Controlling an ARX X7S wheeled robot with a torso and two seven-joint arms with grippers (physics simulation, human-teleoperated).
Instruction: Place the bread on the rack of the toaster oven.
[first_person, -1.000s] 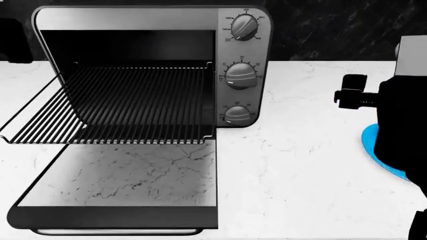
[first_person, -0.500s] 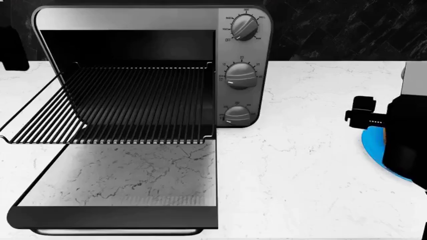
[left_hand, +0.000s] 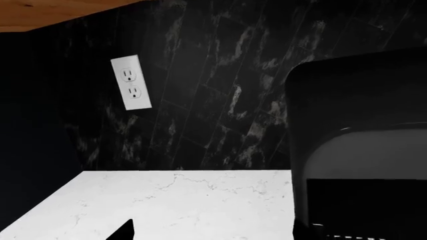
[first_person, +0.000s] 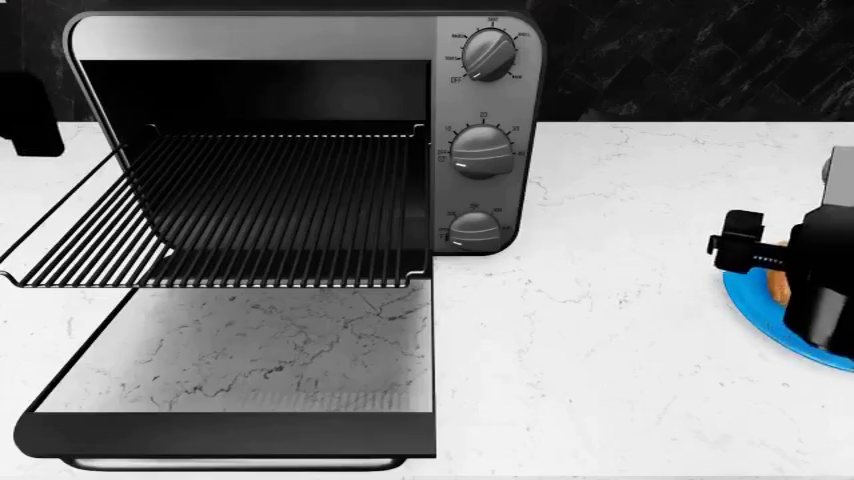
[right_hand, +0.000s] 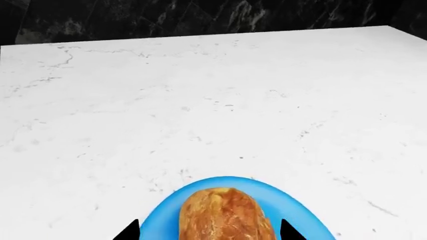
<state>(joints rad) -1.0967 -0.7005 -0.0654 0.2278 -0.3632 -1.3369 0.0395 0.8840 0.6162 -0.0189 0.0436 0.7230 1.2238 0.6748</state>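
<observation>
Right claw: spread wide, empty, its two dark tips flanking the bread without touching it; in the head view it sits at about 3 o'clock, over the plate.

Bread: golden-brown crusty roll, lying on the blue plate, not yet lifted. Likely light, with a hard, bumpy crust over a soft inside that gives some bite and should not slip much. A firm squeeze may crush or flake it. Best hold, by judgement: across the narrow middle, tips on the two long flanks, closing only until it stops yielding.

Plate: flat, blue, on the white worktop at the 3 o'clock edge of the head view, well apart from the oven. It may slide if the roll is dragged rather than raised.

Toaster oven: at 10 to 12 o'clock, door dropped flat toward the robot, three knobs in a column on its side nearest the plate.

Rack: black wire grid, pulled forward over the open door, bare.

Left claw: only two dark tips show, set apart and holding nothing, facing the dark backsplash and a wall socket beside the oven.
</observation>
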